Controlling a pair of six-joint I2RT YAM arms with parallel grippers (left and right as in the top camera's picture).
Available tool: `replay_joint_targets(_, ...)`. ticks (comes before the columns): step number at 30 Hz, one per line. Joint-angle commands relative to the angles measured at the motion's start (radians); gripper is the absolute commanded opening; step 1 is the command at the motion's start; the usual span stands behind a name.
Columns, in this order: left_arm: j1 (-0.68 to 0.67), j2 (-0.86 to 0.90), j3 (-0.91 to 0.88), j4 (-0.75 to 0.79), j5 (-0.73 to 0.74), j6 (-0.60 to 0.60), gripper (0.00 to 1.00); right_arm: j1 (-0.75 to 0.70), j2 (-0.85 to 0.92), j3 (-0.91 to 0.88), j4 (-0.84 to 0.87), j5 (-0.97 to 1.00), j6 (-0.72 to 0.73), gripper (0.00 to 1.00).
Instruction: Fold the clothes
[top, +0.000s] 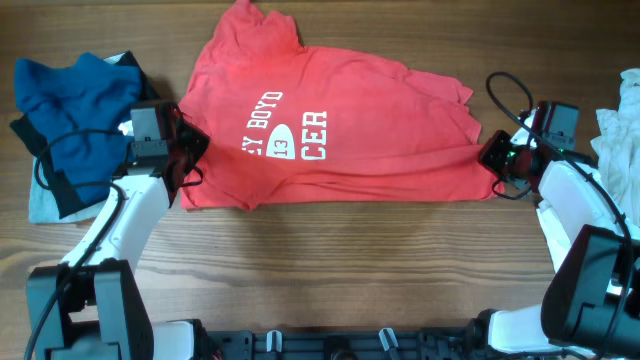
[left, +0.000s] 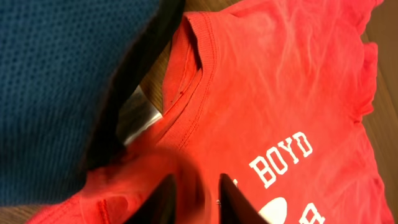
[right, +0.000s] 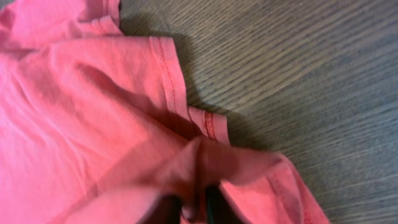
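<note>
Bare wooden table (top: 340, 270) lies open along the near edge. Beyond it, the red short-sleeved cotton T-shirt with white lettering (top: 380, 140) stretches between both pincers. The left gripper (top: 191, 150) is at its collar end and the right gripper (top: 491, 154) at its opposite edge. Both stand narrow around red cloth, and both grip it. A crumpled blue garment (top: 70, 105) crowds the far left.

You can read only part of the print on the red T-shirt (top: 330, 120): "Y BOYD", "13", "CER". The rest is lost in a crease. The picture's bottom edge cuts off the left gripper (left: 196, 185), and the cloth between its fingers is blurred. A red fold buries most of the right gripper (right: 189, 204). Both grippers grip the shirt. The white garment (top: 620, 125) runs off the right edge.
</note>
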Motion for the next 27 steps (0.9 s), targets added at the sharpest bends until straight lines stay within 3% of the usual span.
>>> replay_joint_targets(1, 0.005, 0.012, 0.005, -0.012, 0.045, 0.041, 0.35, 0.002, 0.015, 0.002, -0.023, 0.016, -0.016, 0.31)
replay_joint_targets(5, 0.004, 0.012, 0.005, -0.124, 0.131, 0.057, 0.39, 0.002, 0.015, 0.002, -0.071, 0.016, -0.033, 0.42)
replay_joint_targets(9, 0.003, 0.012, 0.005, -0.267, 0.200, 0.061, 0.39, 0.002, 0.015, 0.002, -0.137, 0.016, -0.032, 0.45)
replay_joint_targets(12, -0.001, 0.012, 0.005, -0.344, 0.251, 0.140, 0.37, 0.002, 0.015, 0.002, -0.192, 0.024, -0.034, 0.45)
replay_joint_targets(17, -0.066, 0.012, 0.005, -0.363, 0.257, 0.264, 0.40, 0.002, 0.015, 0.002, -0.212, 0.031, -0.034, 0.45)
replay_joint_targets(27, -0.239, 0.012, 0.003, -0.353, 0.175, 0.289, 0.51, 0.002, 0.015, 0.002, -0.191, 0.031, -0.033, 0.46)
